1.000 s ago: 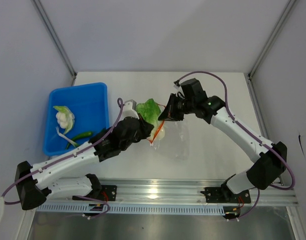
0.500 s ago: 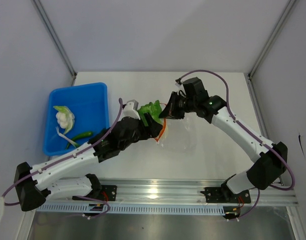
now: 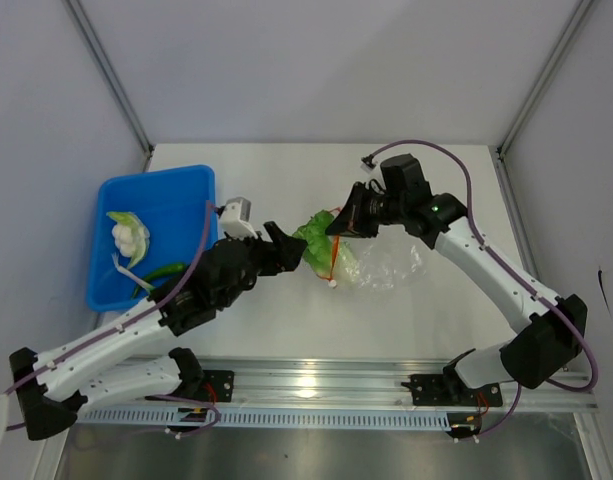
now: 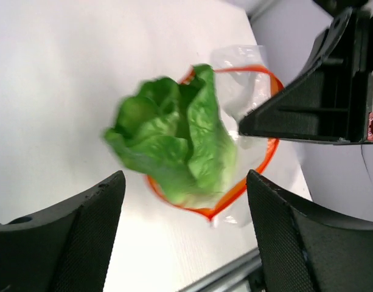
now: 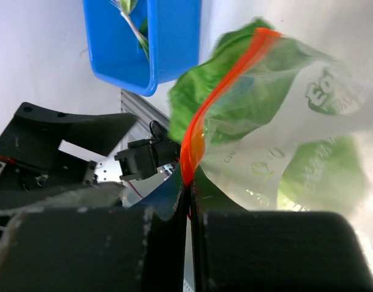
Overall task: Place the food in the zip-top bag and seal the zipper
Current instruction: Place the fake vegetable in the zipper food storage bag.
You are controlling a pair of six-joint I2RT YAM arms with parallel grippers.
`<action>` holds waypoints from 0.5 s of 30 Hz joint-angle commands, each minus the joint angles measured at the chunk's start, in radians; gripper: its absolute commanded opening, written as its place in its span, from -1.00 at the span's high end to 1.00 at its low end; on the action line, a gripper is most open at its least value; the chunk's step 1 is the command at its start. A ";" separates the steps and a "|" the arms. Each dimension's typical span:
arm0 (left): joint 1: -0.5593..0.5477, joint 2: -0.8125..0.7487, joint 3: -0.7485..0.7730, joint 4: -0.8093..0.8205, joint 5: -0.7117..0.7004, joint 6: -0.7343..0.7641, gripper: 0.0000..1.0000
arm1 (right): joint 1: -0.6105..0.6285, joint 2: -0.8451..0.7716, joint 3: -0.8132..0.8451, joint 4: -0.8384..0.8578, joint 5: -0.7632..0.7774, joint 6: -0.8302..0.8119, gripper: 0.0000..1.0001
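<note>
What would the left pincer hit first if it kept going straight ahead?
Most likely the leafy green piece, poking out of the zip-top bag mouth, straight ahead of the open left pincer. Nothing shows in between, though depth is hard to judge.

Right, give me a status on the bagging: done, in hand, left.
Done: nothing fully. In hand: the leafy green piece sits partway in the mouth of the zip-top bag, the right gripper pinching the zipper strip; the left gripper is open, off the food. Left: push that piece in, bag the white-and-green piece and green pepper in the blue bin, seal.
</note>
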 commanded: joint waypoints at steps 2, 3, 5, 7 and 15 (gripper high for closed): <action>0.012 -0.113 -0.036 -0.050 -0.120 0.058 -0.58 | -0.026 -0.058 0.008 0.040 -0.069 -0.026 1.00; 0.012 -0.128 -0.043 -0.063 -0.120 0.058 -0.57 | -0.029 -0.061 0.011 0.036 -0.069 -0.039 1.00; 0.012 -0.141 -0.068 -0.098 -0.117 0.043 -0.54 | -0.038 -0.064 0.008 0.034 -0.083 -0.046 1.00; 0.014 -0.157 -0.083 -0.113 -0.119 0.018 -0.47 | -0.045 -0.067 0.004 0.034 -0.091 -0.051 1.00; 0.067 -0.124 -0.241 -0.032 0.074 -0.013 0.16 | -0.065 -0.081 -0.003 0.045 -0.120 -0.040 1.00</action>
